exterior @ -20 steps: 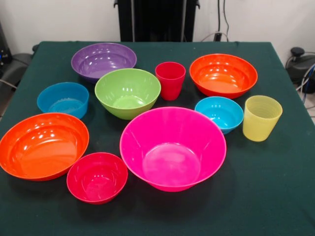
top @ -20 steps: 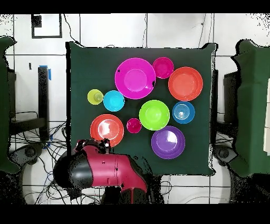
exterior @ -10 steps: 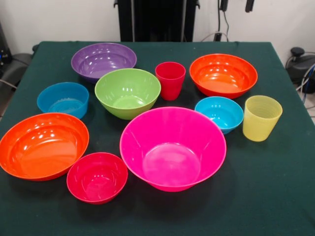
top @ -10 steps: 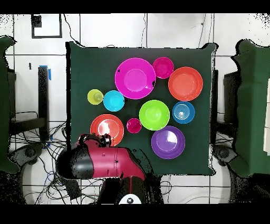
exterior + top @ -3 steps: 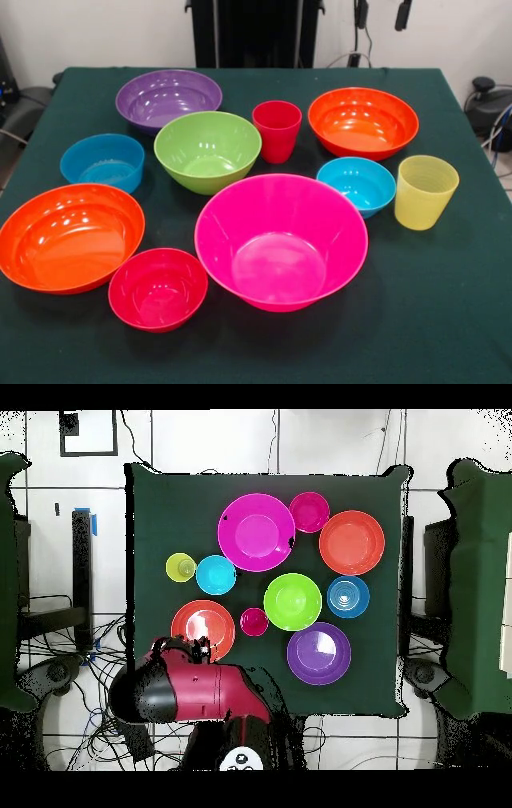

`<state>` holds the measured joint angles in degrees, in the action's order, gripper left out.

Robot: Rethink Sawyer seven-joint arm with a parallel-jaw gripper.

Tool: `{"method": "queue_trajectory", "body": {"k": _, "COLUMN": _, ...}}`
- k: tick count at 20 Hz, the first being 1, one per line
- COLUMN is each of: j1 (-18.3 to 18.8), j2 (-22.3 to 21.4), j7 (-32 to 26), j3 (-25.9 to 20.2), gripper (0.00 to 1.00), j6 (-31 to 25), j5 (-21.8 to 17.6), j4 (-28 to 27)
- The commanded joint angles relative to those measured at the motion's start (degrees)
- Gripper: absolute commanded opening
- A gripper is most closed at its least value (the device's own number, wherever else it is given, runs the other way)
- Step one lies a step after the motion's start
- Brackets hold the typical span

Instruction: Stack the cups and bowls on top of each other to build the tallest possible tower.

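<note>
Clearly unstacked, glossy bowls [image 5: 281,240], red and yellow cups [image 5: 277,130]

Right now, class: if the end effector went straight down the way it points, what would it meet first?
Probably the far orange bowl beside the red cup; the open end effector hangs above it. Depth is unclear, so it could just miss the rim.

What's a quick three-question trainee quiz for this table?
1. True or false: something is already stacked inside the pink bowl.
2. How many cups stand on the table?
3. In the front view, what stands between the green bowl and the far orange bowl? A red cup; B blue bowl; C purple bowl.
Key: 1 false; 2 two; 3 A.
</note>
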<state>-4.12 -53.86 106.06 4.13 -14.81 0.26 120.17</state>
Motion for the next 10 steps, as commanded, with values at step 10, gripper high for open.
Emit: {"method": "queue_trajectory", "body": {"k": 10, "j1": -3.56, "j2": 10.59, "j7": 9.85, "j3": 2.32, "gripper": 1.00, "j6": 10.50, "j5": 0.08, "j4": -4.22}}
